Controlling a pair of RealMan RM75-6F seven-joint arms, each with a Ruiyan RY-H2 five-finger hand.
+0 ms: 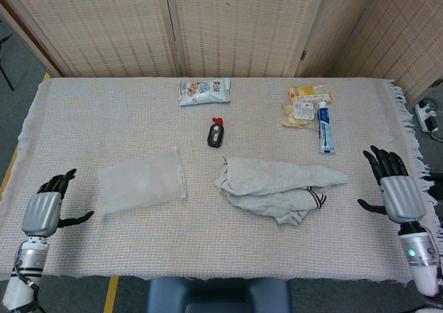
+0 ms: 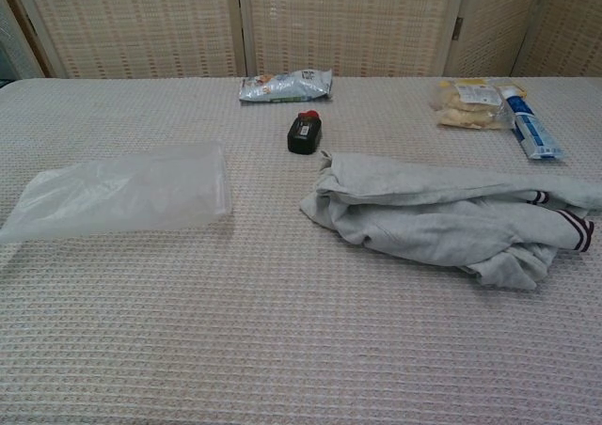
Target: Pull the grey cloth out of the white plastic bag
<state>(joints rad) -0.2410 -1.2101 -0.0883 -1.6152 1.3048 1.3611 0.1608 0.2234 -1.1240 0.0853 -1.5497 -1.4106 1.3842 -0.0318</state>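
black fingers spread wide on the left robot hand (image 1: 43,211), which hovers at the near left edge of the surface (image 1: 208,251) and holds nothing. the right robot hand (image 1: 396,192) shows the same at the near right edge, fingers apart and empty. neither shows in the chest view.

just inward of the left robot hand lies the white plastic bag (image 1: 140,181), flat and limp, with nothing visible inside it. across a bare gap, well apart from the bag, the grey cloth (image 1: 275,186) sits in a crumpled heap right of centre, its dark-striped cuff (image 2: 574,228) turned toward the right side. the cloth lies wholly outside the bag.

further back stand a small dark bottle with a red cap, a snack packet (image 1: 204,90), a toothpaste tube (image 1: 325,127) and some wrapped food (image 1: 302,107).

judging by the layout, the pulling step looks done, and both hands have let go. what remains seems to be only retreat: drawing the arms clear without brushing bag or cloth.
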